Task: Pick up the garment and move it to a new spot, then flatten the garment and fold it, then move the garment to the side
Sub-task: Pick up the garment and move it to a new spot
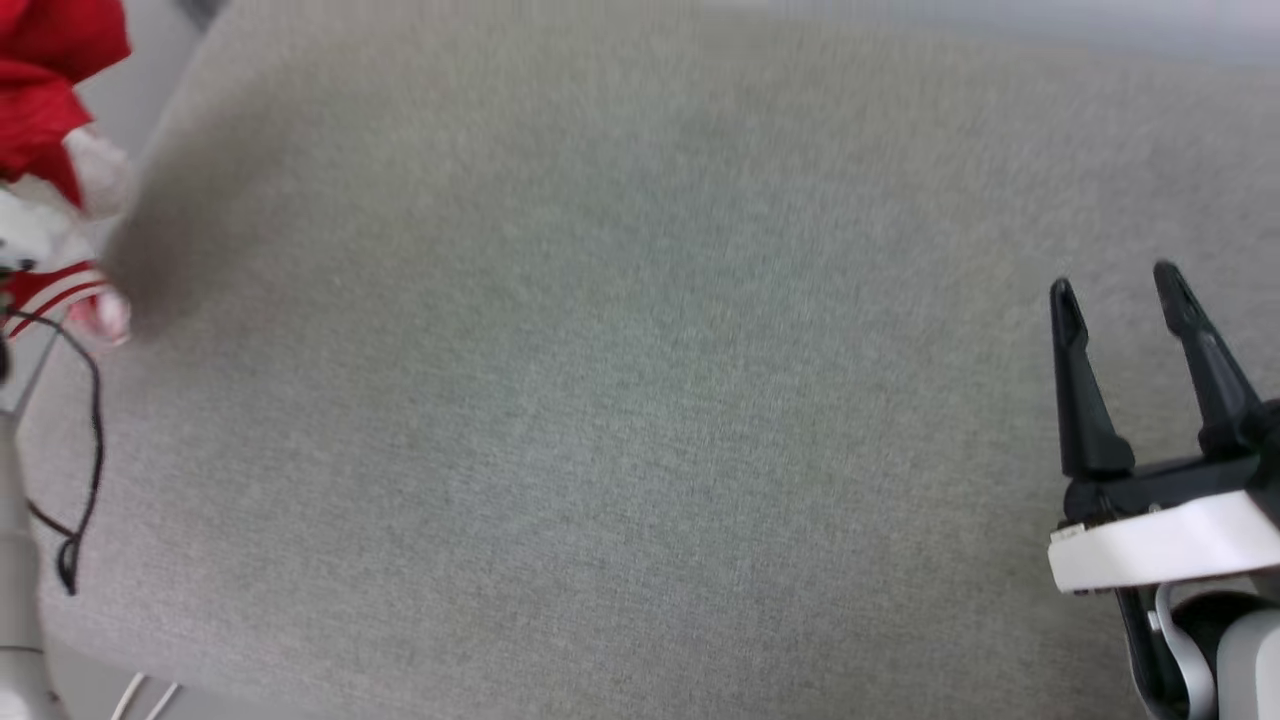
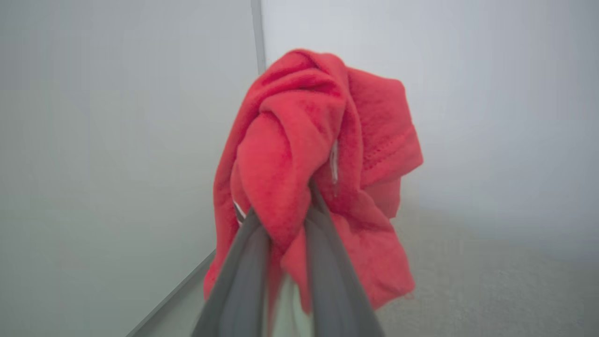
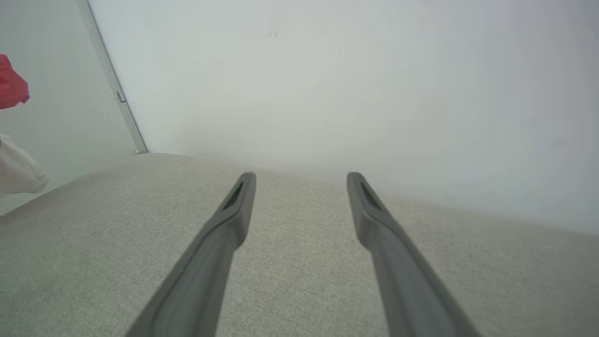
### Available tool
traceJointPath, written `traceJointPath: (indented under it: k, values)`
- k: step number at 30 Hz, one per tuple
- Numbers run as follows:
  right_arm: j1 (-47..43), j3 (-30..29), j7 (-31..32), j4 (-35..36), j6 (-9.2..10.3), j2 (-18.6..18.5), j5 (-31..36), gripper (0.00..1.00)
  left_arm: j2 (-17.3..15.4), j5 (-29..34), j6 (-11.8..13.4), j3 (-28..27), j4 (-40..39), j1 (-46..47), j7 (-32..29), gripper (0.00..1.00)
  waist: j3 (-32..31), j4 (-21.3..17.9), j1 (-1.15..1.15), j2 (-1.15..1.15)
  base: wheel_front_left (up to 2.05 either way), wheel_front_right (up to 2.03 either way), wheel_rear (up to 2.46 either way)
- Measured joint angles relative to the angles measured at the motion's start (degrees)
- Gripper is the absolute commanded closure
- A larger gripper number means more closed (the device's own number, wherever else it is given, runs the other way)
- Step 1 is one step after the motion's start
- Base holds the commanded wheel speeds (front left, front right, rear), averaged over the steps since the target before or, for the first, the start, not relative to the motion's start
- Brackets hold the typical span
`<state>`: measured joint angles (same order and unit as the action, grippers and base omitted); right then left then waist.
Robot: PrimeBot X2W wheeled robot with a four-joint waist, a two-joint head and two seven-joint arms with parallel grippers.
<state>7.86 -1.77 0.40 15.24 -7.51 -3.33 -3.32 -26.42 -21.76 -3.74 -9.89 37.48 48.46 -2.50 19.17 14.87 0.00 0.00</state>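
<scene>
The garment (image 2: 304,140) is bunched into a tight red wad around the tips of the left pincer (image 2: 283,206). Its two dark fingers (image 2: 243,276) stand close together with a thick fold of red cloth pinched between them and more cloth draped over and down both sides. A sliver of white shows between the fingers near the bottom of the left wrist view. From the head, the garment (image 1: 50,60) appears blurred at the far left corner of the grey fabric surface (image 1: 640,400), at or just past its left edge, red above with white sleeve cloth and red-and-white striped trim below. A soft shadow lies on the surface beside it. A thin black cable (image 1: 95,430) loops down along that left edge. The right pincer (image 1: 1113,282) is near the right edge of the surface, well apart from the garment, its fingers spread wide with nothing between them. Its own camera shows the right pincer (image 3: 302,180) over bare grey fabric, a pale wall (image 3: 374,70) behind, and a scrap of the garment (image 3: 11,86) at the far left.
</scene>
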Motion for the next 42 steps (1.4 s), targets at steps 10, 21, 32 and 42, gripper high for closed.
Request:
traceJointPath:
  k: [10,21,32,42]
  values:
    - [-6.9,-2.7,0.0,-0.7,0.0,0.4,-2.7,0.0,7.8,1.2,-0.7,5.2,-5.5,-4.1,7.5,1.0,-10.0,-1.0,-0.01,0.0,0.0,0.0,0.0]
    - [-10.8,-1.1,0.2,-2.0,0.0,0.4,-5.3,0.0,16.2,2.9,-0.6,13.7,-20.4,-17.5,6.7,1.0,-17.0,-9.2,-0.01,0.0,0.0,0.0,0.0]
    - [-12.2,-1.1,0.9,-1.7,0.0,0.4,-5.7,0.0,22.5,0.9,-1.9,26.7,-27.5,-29.9,3.0,1.0,-19.2,-21.0,-0.01,0.0,0.0,0.0,0.0]
    - [-11.6,-1.0,-0.9,-2.7,0.01,0.4,-7.6,0.0,22.8,0.9,-2.6,35.4,-20.4,-38.5,0.0,0.88,-13.2,-25.3,0.0,0.0,0.0,0.0,0.0]
